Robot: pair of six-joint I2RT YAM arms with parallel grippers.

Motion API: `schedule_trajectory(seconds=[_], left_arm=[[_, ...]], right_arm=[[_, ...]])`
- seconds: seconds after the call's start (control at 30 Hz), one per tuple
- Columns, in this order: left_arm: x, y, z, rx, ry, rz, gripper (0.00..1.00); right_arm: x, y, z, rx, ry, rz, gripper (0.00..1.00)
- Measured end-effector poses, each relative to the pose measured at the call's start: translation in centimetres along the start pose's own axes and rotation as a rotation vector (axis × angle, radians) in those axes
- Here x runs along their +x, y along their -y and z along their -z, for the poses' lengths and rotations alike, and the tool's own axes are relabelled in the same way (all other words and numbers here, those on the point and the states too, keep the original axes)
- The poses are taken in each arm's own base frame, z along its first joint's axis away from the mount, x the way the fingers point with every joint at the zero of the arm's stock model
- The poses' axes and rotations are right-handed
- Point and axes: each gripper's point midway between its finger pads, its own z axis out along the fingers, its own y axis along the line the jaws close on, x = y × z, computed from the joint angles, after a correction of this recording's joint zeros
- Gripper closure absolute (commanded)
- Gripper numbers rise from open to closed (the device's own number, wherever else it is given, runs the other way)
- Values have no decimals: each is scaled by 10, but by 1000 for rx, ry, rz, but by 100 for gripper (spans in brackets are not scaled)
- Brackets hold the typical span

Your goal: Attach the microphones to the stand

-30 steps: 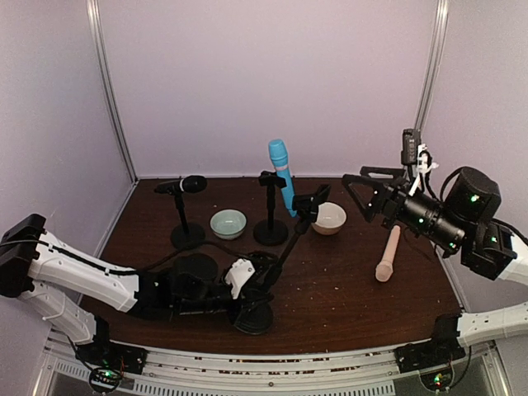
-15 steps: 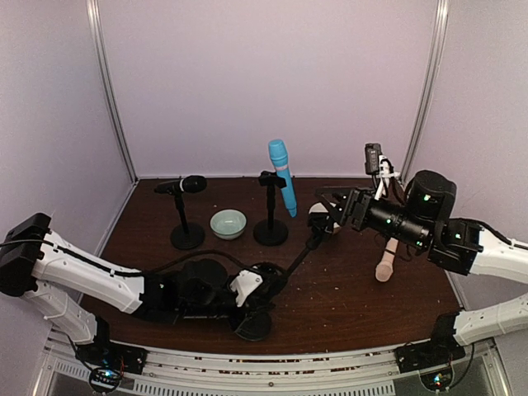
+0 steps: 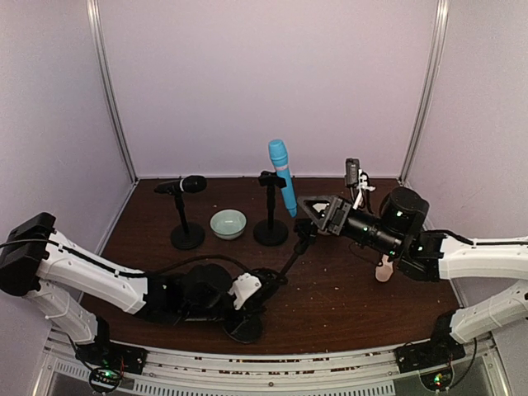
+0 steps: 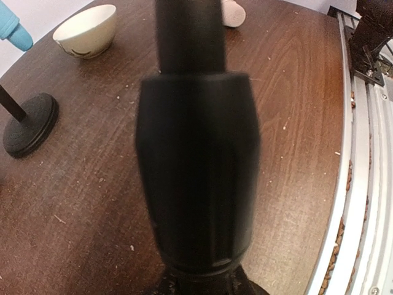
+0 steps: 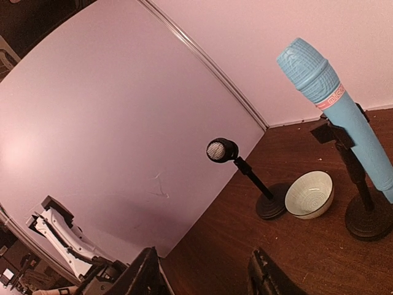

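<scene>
The light blue microphone (image 3: 282,177) (image 5: 344,117) stands clipped in the middle stand (image 3: 271,232). The black microphone (image 3: 186,184) (image 5: 222,150) sits in the left stand (image 3: 187,237). The cream-beige microphone (image 3: 384,266) (image 4: 233,11) lies on the table, mostly hidden behind my right arm. My left gripper (image 3: 244,290) is shut on a third stand (image 3: 289,259) (image 4: 196,153) near its base, and this stand leans up to the right. My right gripper (image 3: 313,206) (image 5: 206,270) hovers at that stand's empty clip (image 3: 304,228), jaws apart with nothing between them.
A pale green bowl (image 3: 228,223) (image 5: 310,195) sits between the two upright stands. A cream bowl (image 4: 86,29) is hidden behind my right gripper in the top view. Purple walls close in the back and sides. A metal rail (image 4: 362,184) runs along the table's near edge.
My right arm swung left and down from the right wall to the leaning stand's clip, its jaws narrowing. The left arm drew the stand's base slightly nearer.
</scene>
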Motion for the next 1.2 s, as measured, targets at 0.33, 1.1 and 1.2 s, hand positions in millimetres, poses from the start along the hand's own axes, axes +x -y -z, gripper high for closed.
schedule_trajectory(seconds=[0.33, 1.1, 1.2], left_arm=[[-15, -6, 2, -31, 102, 11, 100], [-31, -8, 9, -44, 198, 12, 100], [-43, -9, 14, -48, 240, 25, 100]], right_arm=[[32, 9, -4, -125, 7, -197, 60], [52, 4, -9, -130, -52, -156, 33], [39, -5, 6, -114, -51, -51, 23]])
